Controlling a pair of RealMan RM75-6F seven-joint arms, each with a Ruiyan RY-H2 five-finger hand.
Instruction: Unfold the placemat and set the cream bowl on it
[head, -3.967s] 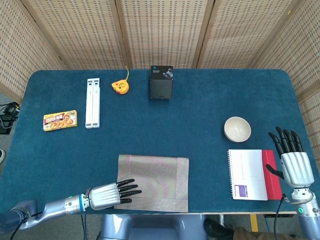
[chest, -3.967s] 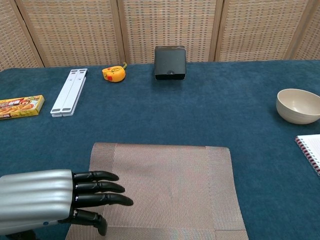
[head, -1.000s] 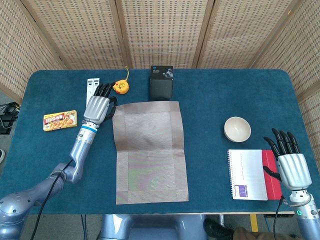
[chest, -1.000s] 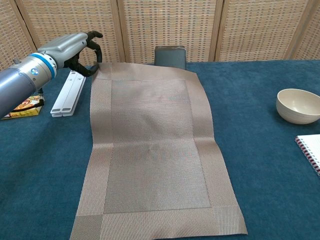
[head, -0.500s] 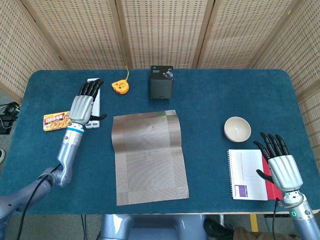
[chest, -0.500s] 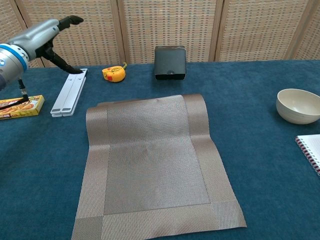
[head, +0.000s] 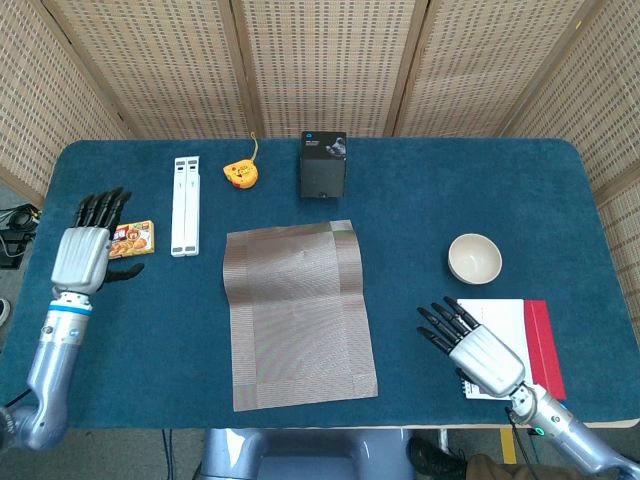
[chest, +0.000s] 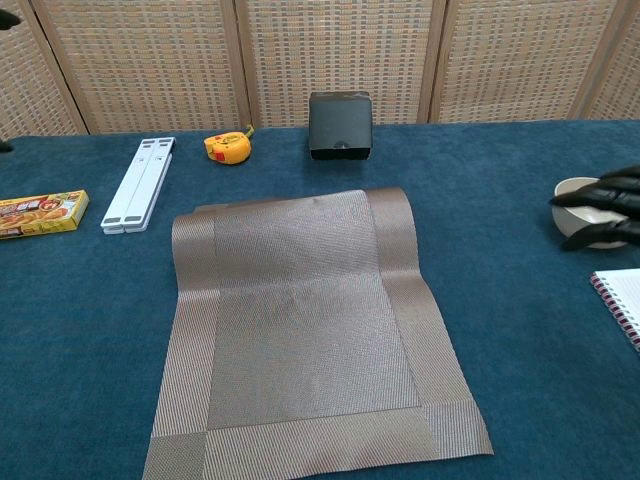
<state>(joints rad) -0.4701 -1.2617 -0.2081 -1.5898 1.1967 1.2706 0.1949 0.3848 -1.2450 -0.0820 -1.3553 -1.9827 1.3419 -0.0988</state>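
The left hand (head: 83, 256) hangs empty, fingers spread, at the table's left edge over the food box (head: 131, 238). The mat (head: 298, 312) lies unfolded mid-table but its far edge still curls, so the mat step is still in hand. The right hand (head: 472, 347), open and empty, hovers over the notebook (head: 510, 322), near the bowl (head: 474, 258); next it likely needs to move left to the mat and straighten it.

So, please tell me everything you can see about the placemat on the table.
The placemat is a rectangular woven mat, grey-brown with a broader-striped border around a finer centre. It lies unfolded on the blue table, near the front edge, its long side running away from the robot. A faint crease crosses its middle, and its far edge curls slightly upward. Nothing rests on it and neither hand touches it.
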